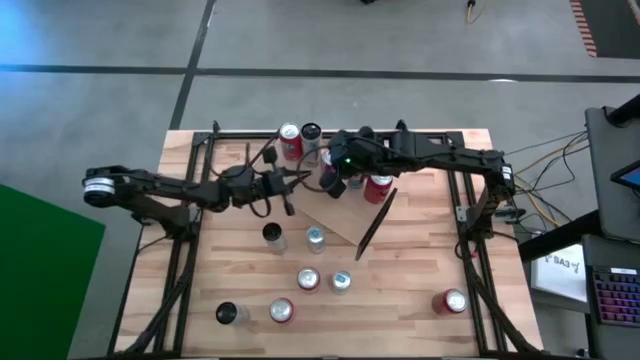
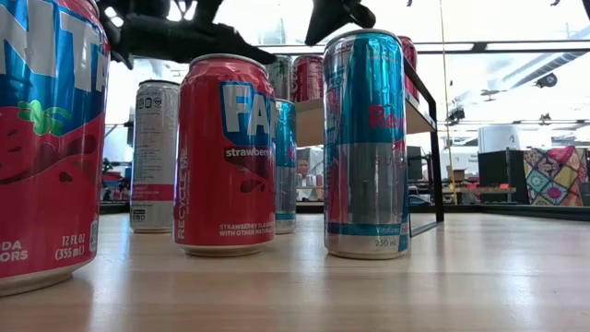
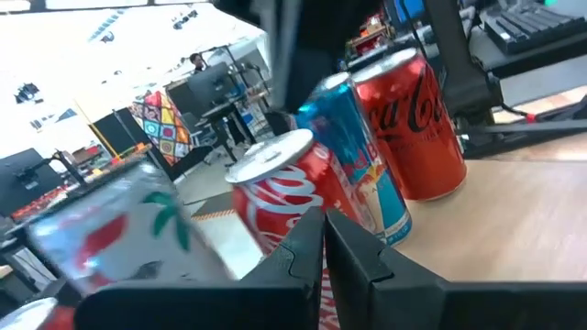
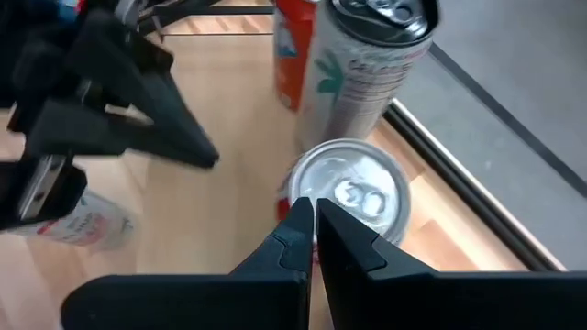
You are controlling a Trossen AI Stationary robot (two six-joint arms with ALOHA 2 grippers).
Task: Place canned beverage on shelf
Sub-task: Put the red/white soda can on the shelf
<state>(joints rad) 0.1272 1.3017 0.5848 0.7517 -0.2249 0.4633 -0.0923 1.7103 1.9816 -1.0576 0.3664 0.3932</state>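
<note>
Two grippers, left [image 1: 292,181] and right [image 1: 328,180], both closed empty beside cans [image 1: 300,142]; risk: toppling cans near shelf [image 1: 345,212].

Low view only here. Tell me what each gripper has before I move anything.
Observer: Nothing. The right gripper is shut and empty, its tips at the silver top of a red can near the table's back edge.
Operator: Now the left one.
Observer: The left gripper is shut and empty too, pointed at a Coca-Cola can.
Operator: Give me the shelf's lie.
Observer: From above, the shelf sits askew, diagonal to the table's edges.
</note>
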